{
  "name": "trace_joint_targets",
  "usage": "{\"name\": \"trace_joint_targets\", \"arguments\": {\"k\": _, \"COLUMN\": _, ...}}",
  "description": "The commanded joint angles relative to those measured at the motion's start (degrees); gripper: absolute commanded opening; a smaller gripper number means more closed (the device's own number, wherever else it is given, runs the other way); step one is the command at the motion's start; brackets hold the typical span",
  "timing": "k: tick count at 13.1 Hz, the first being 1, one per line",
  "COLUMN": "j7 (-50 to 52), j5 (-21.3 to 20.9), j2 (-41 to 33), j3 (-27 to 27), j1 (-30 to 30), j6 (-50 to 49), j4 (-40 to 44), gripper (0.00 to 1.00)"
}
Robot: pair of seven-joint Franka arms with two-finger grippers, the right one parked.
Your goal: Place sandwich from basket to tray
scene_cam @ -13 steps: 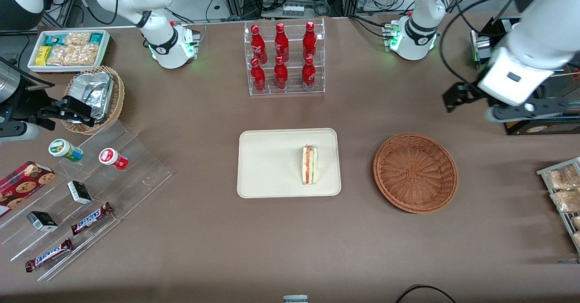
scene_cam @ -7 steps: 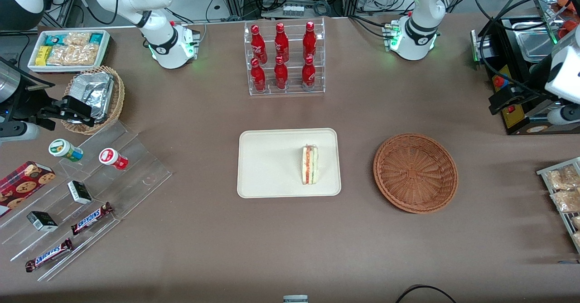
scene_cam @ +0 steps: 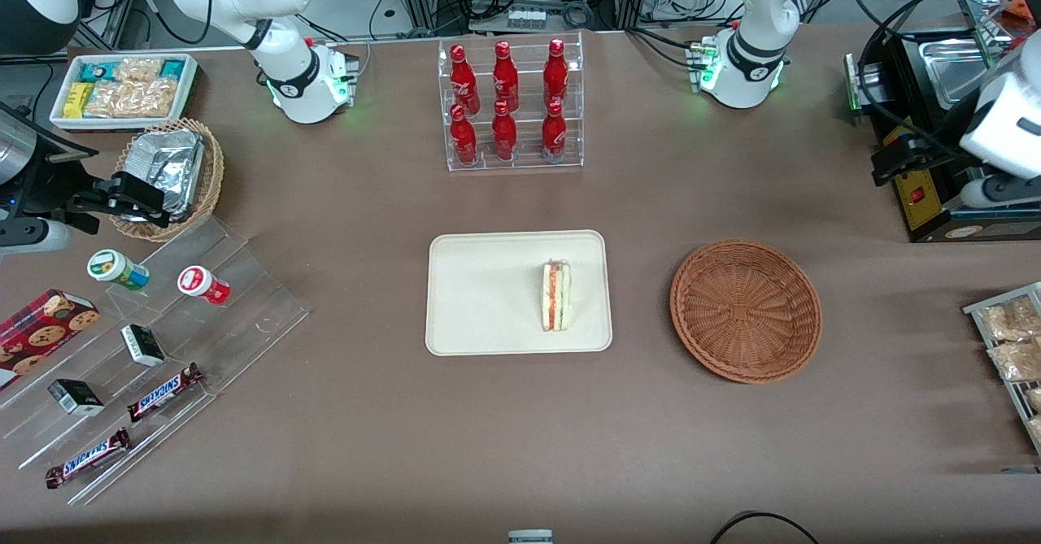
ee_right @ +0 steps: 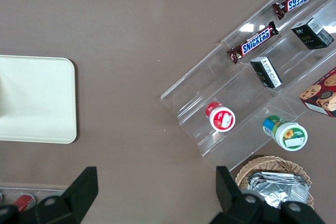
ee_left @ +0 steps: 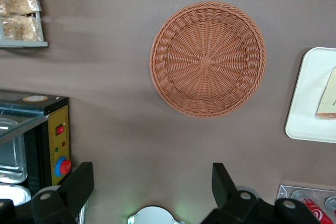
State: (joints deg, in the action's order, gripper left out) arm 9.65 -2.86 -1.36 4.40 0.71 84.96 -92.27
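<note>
The sandwich (scene_cam: 556, 297), a white wedge with red and green filling, lies on the cream tray (scene_cam: 480, 292), at the side of the tray nearest the basket. The reddish-brown wicker basket (scene_cam: 746, 310) stands beside the tray with nothing in it. My gripper (scene_cam: 886, 163) hangs high, toward the working arm's end of the table and farther from the front camera than the basket. In the left wrist view the gripper (ee_left: 152, 182) is open and holds nothing, with the basket (ee_left: 208, 59), the tray (ee_left: 310, 98) and part of the sandwich (ee_left: 328, 98) below it.
A black appliance with a metal pan (scene_cam: 935, 113) sits right by the gripper. A wire rack of snack packets (scene_cam: 1008, 341) is near the basket. A rack of red bottles (scene_cam: 509, 105) stands farther from the camera than the tray. An acrylic display of snacks (scene_cam: 146, 349) lies toward the parked arm's end.
The gripper has moved a little farther toward the working arm's end and now hangs beside the black appliance. Sandwich, tray and basket have not moved.
</note>
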Motion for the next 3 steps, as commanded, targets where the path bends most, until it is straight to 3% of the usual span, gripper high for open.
{"name": "trace_joint_targets", "arguments": {"k": 1, "j7": -1.12, "j5": 1.02, "j2": -1.02, "j3": 0.26, "j1": 0.26, "j6": 4.42, "j4": -4.14, "gripper": 0.99}}
{"name": "trace_joint_targets", "arguments": {"k": 3, "j7": -0.95, "j5": 1.11, "j2": 0.12, "j3": 0.34, "j1": 0.17, "j6": 6.61, "j4": -4.15, "gripper": 0.99}}
